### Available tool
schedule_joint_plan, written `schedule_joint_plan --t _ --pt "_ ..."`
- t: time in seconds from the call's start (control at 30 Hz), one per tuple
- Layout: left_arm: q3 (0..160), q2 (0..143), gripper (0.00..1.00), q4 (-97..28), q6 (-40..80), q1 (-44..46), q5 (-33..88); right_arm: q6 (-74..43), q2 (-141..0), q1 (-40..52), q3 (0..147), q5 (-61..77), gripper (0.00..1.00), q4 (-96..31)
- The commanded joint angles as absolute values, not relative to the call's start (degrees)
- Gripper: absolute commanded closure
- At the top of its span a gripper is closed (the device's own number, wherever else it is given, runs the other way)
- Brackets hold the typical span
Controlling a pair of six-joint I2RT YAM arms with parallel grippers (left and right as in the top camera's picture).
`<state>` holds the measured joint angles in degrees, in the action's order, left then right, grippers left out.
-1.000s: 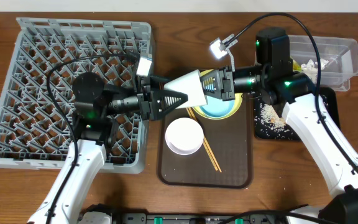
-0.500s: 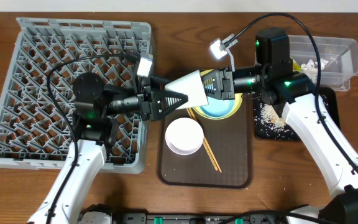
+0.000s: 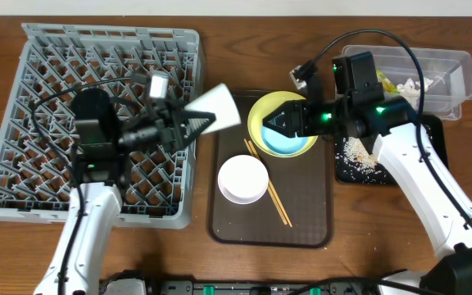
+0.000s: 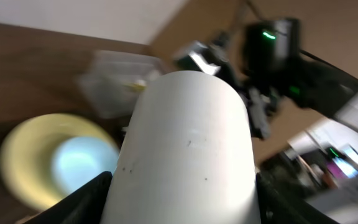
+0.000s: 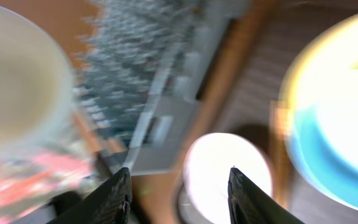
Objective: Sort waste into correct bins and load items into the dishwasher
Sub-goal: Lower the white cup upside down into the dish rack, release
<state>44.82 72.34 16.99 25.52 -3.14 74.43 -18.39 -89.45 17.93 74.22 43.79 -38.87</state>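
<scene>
My left gripper (image 3: 197,124) is shut on the small white cup (image 3: 220,106) and holds it on its side in the air over the right edge of the grey dish rack (image 3: 47,82). The cup fills the left wrist view (image 4: 188,143) between my jaws (image 4: 185,199). My right gripper (image 3: 274,121) is open and empty above the yellow plate (image 3: 256,115), which holds the light blue bowl (image 3: 289,146). The white bowl (image 3: 242,179) and the chopsticks (image 3: 273,197) lie on the brown tray (image 3: 301,225). In the right wrist view my open jaws (image 5: 179,186) frame the white bowl (image 5: 229,171).
The clear tub (image 3: 433,82) with white paper bits stands at the back right. The black tray (image 3: 359,172) in front of it holds rice scraps (image 3: 355,152). The snack wrapper is out of view. Cables loop over the rack and over the right arm.
The cup was between both grippers. Now the right gripper has let go and drawn back to the right, and the left gripper has carried the cup left toward the rack.
</scene>
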Motion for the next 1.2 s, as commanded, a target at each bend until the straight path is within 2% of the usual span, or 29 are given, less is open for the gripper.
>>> schedule_joint_plan --t 0.0,0.07,0.23,0.33,0.5,0.53,0.7,0.9,1.17 --pt "45.43 72.64 0.62 12.34 18.39 -9.13 67.24 -14.57 -89.58 16.75 74.48 30.81 0.52 -40.45" --pt "45.45 72.58 0.63 10.7 18.39 -12.23 64.9 -14.02 -89.43 15.99 74.61 29.54 0.52 -41.69" --pt "45.56 71.7 0.74 6.98 18.41 -18.98 60.8 -11.81 -88.27 13.65 75.46 24.73 0.52 -46.3" --pt "45.84 70.83 0.77 3.66 18.41 -22.92 58.48 -10.94 -86.85 11.99 75.94 22.44 0.52 -49.56" --pt "47.37 69.36 0.81 -7.11 17.8 -28.25 51.22 -10.07 -83.07 8.97 76.05 18.79 0.52 -53.6" --pt "48.1 69.12 0.85 -9.85 17.02 -28.91 49.5 -9.96 -82.19 8.29 76.05 17.85 0.52 -54.3" --pt "54.59 68.77 0.9 -26.02 11.46 -29.5 38.94 -9.87 -78.67 4.54 76.07 16.27 0.52 -57.71" --pt "62.08 68.77 0.9 -43.44 10.07 -29.5 25.63 -8.86 -77.49 0.91 76.07 14.26 0.52 -61.87" --pt "62.48 69.47 0.9 -54.94 10.09 -28.45 14.55 -7.18 -77.54 -0.4 76.07 11.99 0.52 -63.64"
